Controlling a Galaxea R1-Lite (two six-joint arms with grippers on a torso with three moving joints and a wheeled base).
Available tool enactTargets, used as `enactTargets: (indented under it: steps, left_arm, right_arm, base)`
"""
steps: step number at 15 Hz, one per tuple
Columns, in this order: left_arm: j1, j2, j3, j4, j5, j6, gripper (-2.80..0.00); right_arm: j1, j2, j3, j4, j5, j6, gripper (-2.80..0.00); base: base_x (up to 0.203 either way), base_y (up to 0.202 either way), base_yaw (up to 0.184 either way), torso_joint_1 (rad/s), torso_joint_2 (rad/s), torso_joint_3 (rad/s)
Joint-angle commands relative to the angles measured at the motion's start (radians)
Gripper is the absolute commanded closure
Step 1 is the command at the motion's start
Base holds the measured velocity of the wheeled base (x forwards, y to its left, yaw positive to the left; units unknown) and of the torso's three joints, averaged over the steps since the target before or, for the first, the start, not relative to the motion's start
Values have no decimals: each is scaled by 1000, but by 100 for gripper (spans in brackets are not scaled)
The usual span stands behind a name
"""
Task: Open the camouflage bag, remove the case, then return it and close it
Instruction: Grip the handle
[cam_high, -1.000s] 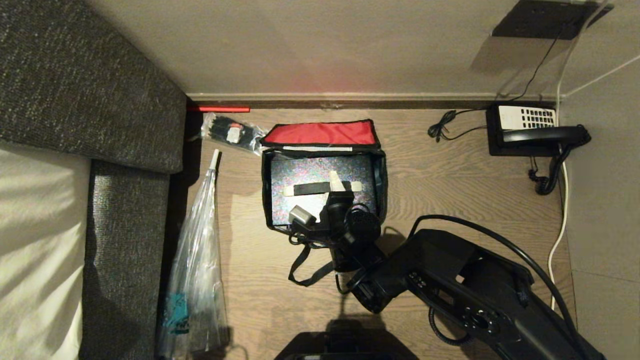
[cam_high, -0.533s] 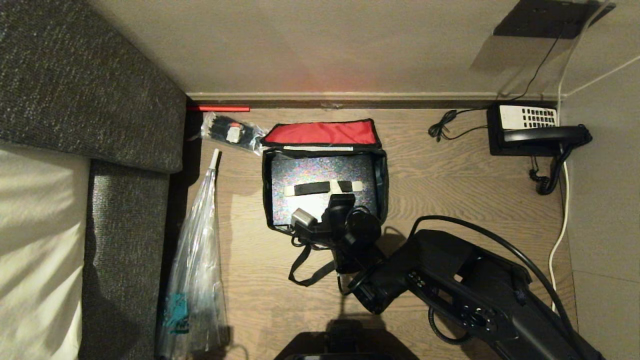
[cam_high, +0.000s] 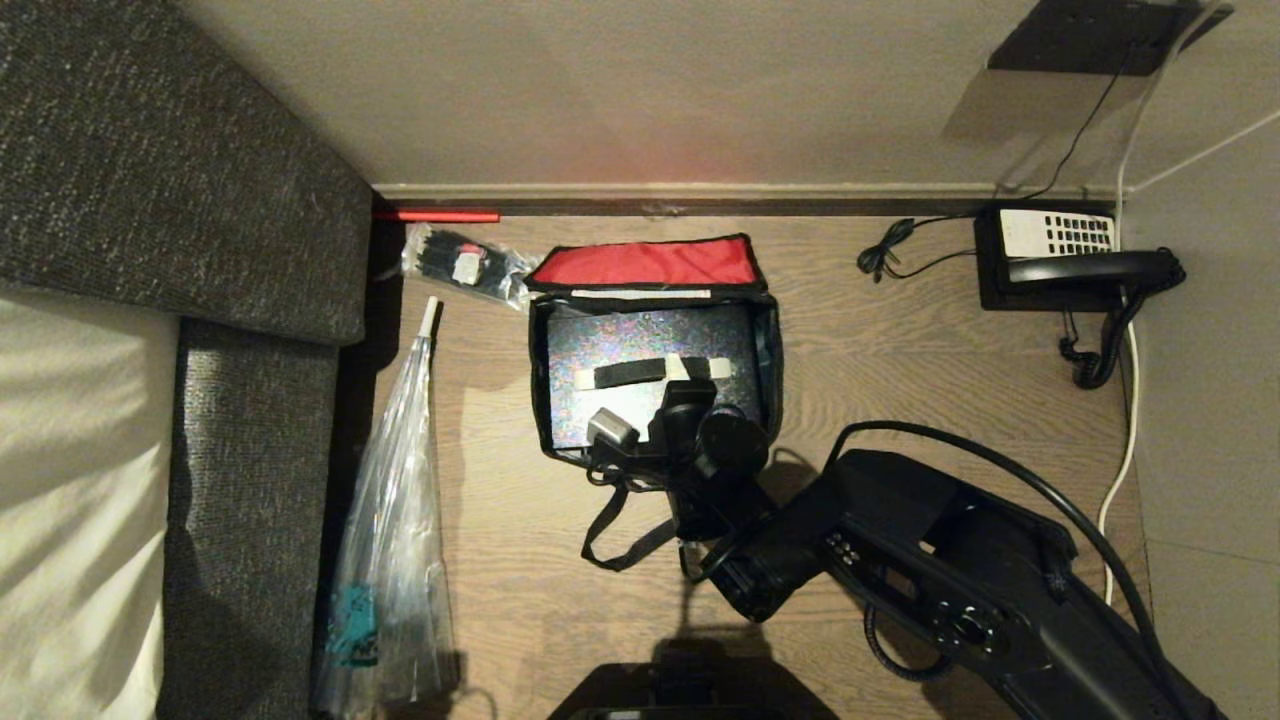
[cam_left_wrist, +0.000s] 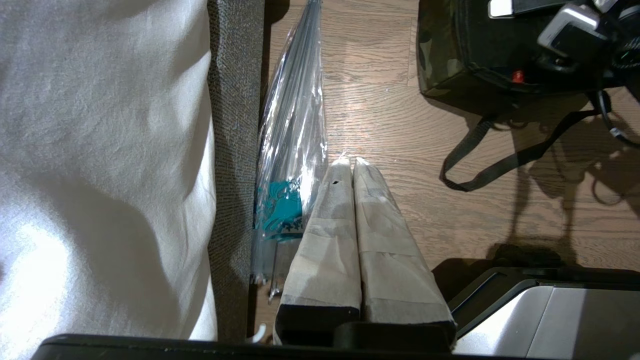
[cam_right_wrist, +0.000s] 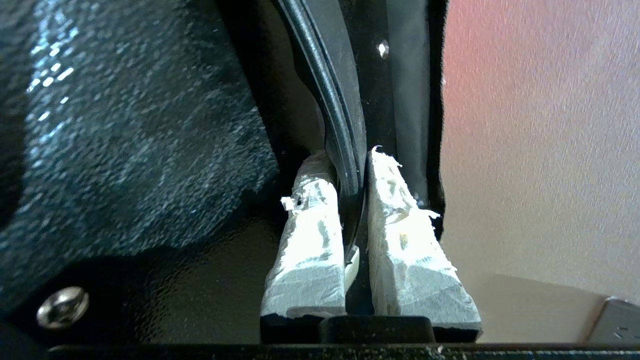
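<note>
No brand or writing can be read anywhere; the clear plastic umbrella (cam_high: 385, 560) at the lower left of the head view carries a teal printed patch (cam_left_wrist: 277, 210), too small to make out, and the black telephone (cam_high: 1070, 260) at the upper right shows only a white keypad.

The camouflage bag (cam_high: 768, 350) stands on the wooden floor (cam_high: 900, 370) at the centre of the head view, near the wall's skirting. Its lid (cam_high: 645, 265) is thrown back toward the wall, red lining up. Inside it lies the case (cam_high: 620, 340), its speckled glittery face filling nearly the whole opening, with its black handle (cam_high: 630, 374) and white ends lying across the middle. One black strap (cam_high: 610, 530) of the bag trails onto the floor below it. A small clear packet of dark items (cam_high: 465, 265) lies just left of the lid, by the grey upholstered furniture (cam_high: 200, 200) at the left edge.

The right claw (cam_right_wrist: 352, 200) reaches from the lower right into the bag's opening and is clenched on the right part of the case's handle: in the right wrist view its two white taped fingers (cam_right_wrist: 310, 240) pinch the thin black band between them.

The left claw (cam_left_wrist: 352, 165) hangs over the floor beside the plastic umbrella, its taped fingers pressed together and holding nothing.
</note>
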Motion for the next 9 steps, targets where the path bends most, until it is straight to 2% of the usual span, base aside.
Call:
enactTargets:
  steps: [1,9]
  left_arm:
    - [0,1,1,0,0,0,0]
    - [0,1,1,0,0,0,0]
  right_arm:
    - [2,-29,7,-13,-2,-9,0]
    - [9,-97,33,-13,-2,-10,0]
  base:
    - [0,0,0,0,0,0]
    - [0,0,0,0,0,0]
